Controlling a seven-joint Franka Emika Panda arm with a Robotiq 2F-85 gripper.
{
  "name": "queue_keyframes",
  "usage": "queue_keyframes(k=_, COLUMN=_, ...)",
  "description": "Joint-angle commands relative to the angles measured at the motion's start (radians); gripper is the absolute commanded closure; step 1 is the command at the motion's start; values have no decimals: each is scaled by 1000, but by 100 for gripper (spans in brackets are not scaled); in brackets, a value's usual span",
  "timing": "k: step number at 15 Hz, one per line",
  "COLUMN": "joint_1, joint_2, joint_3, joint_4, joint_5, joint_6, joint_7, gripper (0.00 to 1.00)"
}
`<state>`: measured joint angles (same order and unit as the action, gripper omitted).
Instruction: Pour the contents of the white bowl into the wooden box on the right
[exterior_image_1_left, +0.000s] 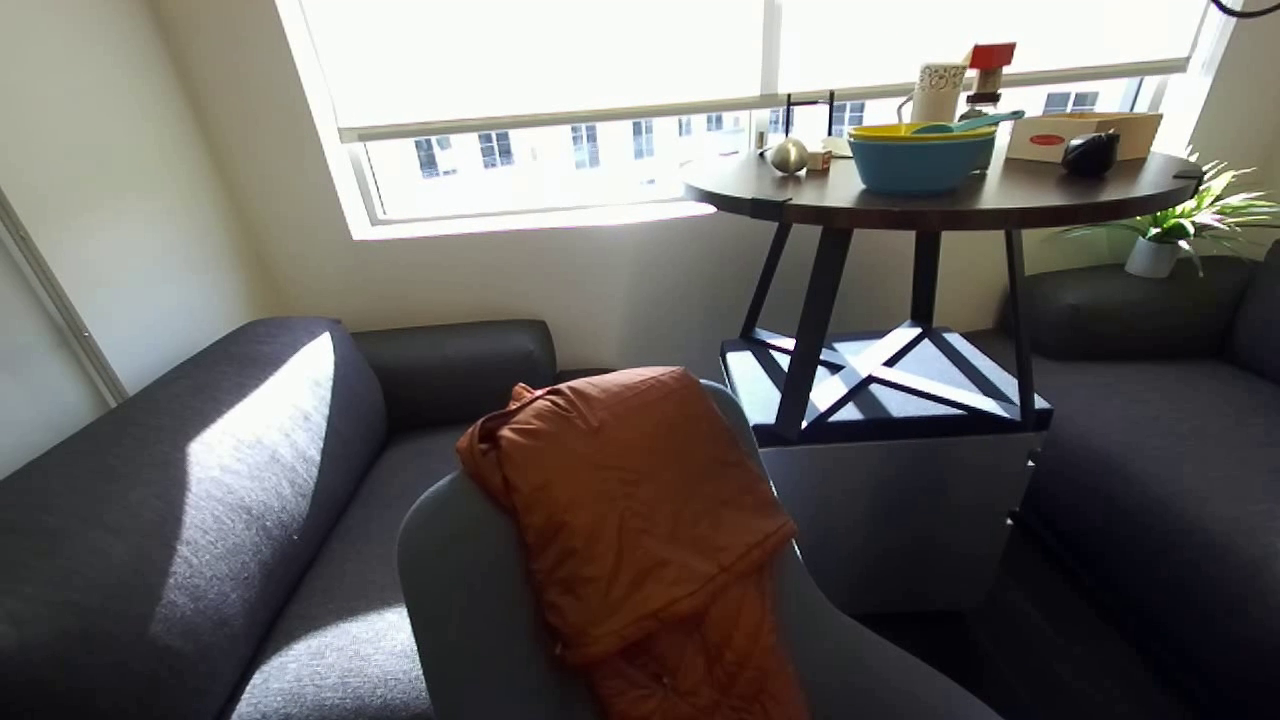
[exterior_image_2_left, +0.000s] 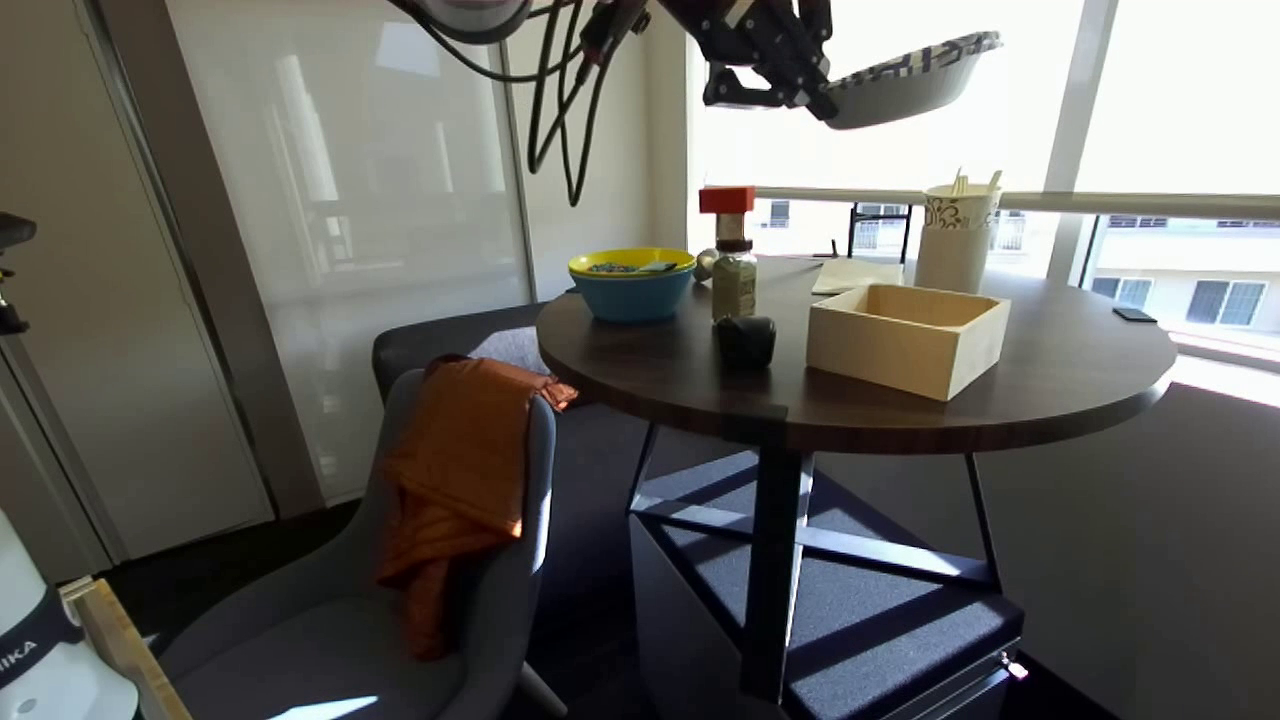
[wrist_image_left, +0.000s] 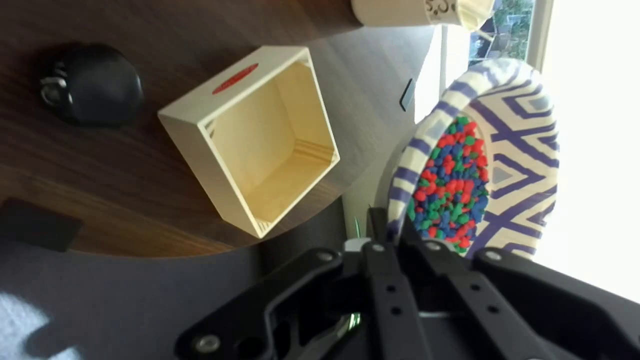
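Note:
The white bowl (exterior_image_2_left: 905, 98), with a purple line pattern, hangs tilted in the air above the table, its far side higher than the gripped side. Red, green and blue bits (wrist_image_left: 452, 185) lie inside it. My gripper (wrist_image_left: 392, 225) is shut on the bowl's rim (wrist_image_left: 432, 120); in an exterior view the gripper (exterior_image_2_left: 825, 100) comes in from the upper left. The pale wooden box (exterior_image_2_left: 880, 340) stands on the table, lower than the bowl. In the wrist view the box (wrist_image_left: 192, 160) is left of the bowl, its open top showing bare wood inside.
Around the box on the round table (exterior_image_2_left: 640, 375) stand a black object (exterior_image_2_left: 745, 343), a red-topped bottle (exterior_image_2_left: 735, 285), a tall white cup (exterior_image_2_left: 955, 250) with utensils and a blue bowl (exterior_image_2_left: 630, 300) with a yellow one inside. A chair with an orange jacket (exterior_image_2_left: 465, 450) is nearby.

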<state>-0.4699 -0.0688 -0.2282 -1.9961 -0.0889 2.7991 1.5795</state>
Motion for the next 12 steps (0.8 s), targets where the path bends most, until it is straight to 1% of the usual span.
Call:
queue_keyframes(k=1, joint_1=-17, joint_2=74, joint_3=-14, joint_4=92, joint_5=-93, joint_6=-47, joint_7=-104, gripper=99)
queue_keyframes(k=2, joint_1=-16, joint_2=81, joint_3=-18, joint_4=104, joint_5=-69, joint_6=-88, joint_7=-181, gripper=99)
queue_keyframes(k=3, joint_1=25, joint_2=90, joint_3=-64, joint_4=117, joint_5=-59, joint_6=-119, joint_7=-237, gripper=99)
queue_keyframes(k=4, joint_1=31, joint_2=96, joint_3=-71, joint_4=132, joint_5=-21, joint_6=-152, joint_7=-254, gripper=99)
queue_keyframes(k=5, joint_1=40, joint_2=76, joint_3=-79, joint_4=77, joint_5=-49, joint_6=-94, joint_7=-196, gripper=99)
queue_keyframes(k=6, joint_1=45, joint_2=80, joint_3=-88, joint_4=83, joint_5=-47, joint_6=-104, joint_7=-205, gripper=95)
queue_keyframes(k=8, joint_1=51, joint_2=82, joint_3=-95, joint_4=80, joint_5=-47, joint_6=-104, joint_7=-205, gripper=95)
queue_keyframes(k=9, joint_1=52, joint_2=82, joint_3=-95, joint_4=80, joint_5=-47, joint_6=-104, joint_7=-205, gripper=99)
queue_keyframes(k=10, joint_1=21, joint_2=89, joint_3=-71, joint_4=86, joint_5=-101, joint_6=-100, joint_7=-184, gripper=99)
queue_keyframes(k=12, joint_1=19, joint_2=106, joint_3=-79, joint_4=108, joint_5=-160, joint_6=-147, joint_7=-202, gripper=99)
